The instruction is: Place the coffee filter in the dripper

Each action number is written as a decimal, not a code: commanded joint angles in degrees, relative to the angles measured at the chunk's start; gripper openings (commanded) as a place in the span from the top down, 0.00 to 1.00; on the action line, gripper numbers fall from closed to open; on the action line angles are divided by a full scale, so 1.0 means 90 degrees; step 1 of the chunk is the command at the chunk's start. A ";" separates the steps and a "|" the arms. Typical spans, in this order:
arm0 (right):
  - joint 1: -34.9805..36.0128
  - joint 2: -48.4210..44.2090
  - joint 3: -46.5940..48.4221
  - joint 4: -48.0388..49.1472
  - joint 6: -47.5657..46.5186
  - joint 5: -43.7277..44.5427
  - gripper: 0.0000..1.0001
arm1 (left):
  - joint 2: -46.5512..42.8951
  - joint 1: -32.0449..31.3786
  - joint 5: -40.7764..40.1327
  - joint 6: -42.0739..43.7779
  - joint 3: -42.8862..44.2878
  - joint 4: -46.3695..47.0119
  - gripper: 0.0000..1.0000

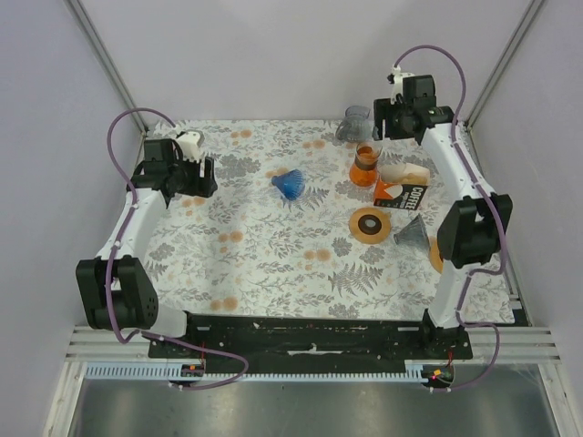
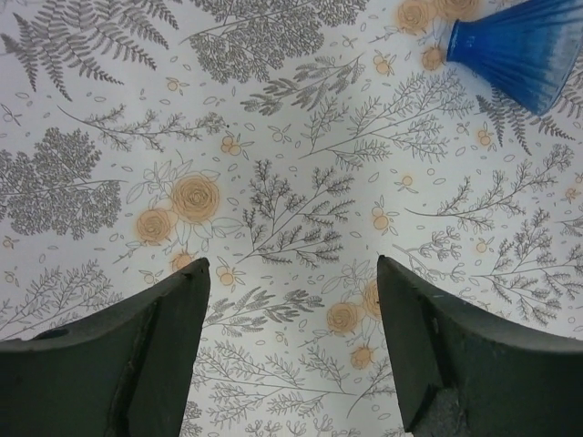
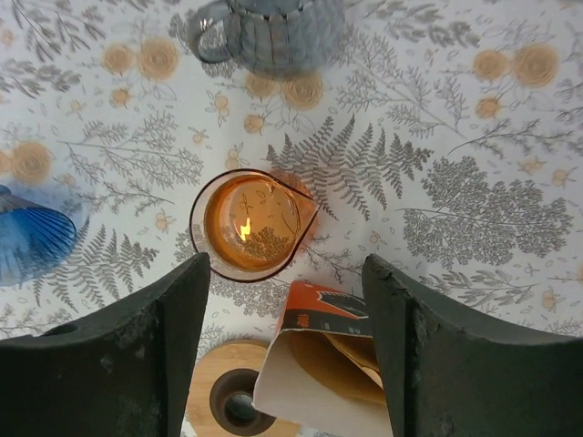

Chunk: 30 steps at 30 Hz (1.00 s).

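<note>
An open orange-and-white coffee filter pack lies at the right, with brown paper filters showing in its mouth. A blue ribbed dripper lies on its side mid-table. It also shows at the top right of the left wrist view. A grey cone dripper lies near the right arm. My left gripper is open and empty above the cloth, left of the blue dripper. My right gripper is open and empty, hovering above the carafe and the filter pack.
An orange glass carafe stands beside the pack. A grey mug stands at the back. A wooden ring stand lies in front of the pack. A second wooden ring is partly hidden by the right arm. The floral cloth covers the table.
</note>
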 commanded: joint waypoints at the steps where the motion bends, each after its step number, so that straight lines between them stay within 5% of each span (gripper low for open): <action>1: -0.0004 0.0654 0.0867 -0.0974 -0.0317 -0.0009 0.27 | -0.0123 -0.0019 0.0119 0.0259 0.0177 -0.0409 0.21; 15: 0.0025 0.1760 0.1210 -0.0800 0.0434 -0.0291 0.65 | -0.0104 -0.0019 0.0226 0.0142 0.0148 -0.0458 0.23; 21: 0.0064 0.1663 0.1015 -0.0751 0.0619 -0.0330 0.99 | -0.0172 -0.0029 0.0070 0.0123 0.0187 -0.0497 0.23; 30: 0.0414 0.0629 0.0694 -0.0663 0.0796 -0.0468 1.00 | -0.0123 -0.0019 -0.0106 0.0103 0.0314 -0.0614 0.24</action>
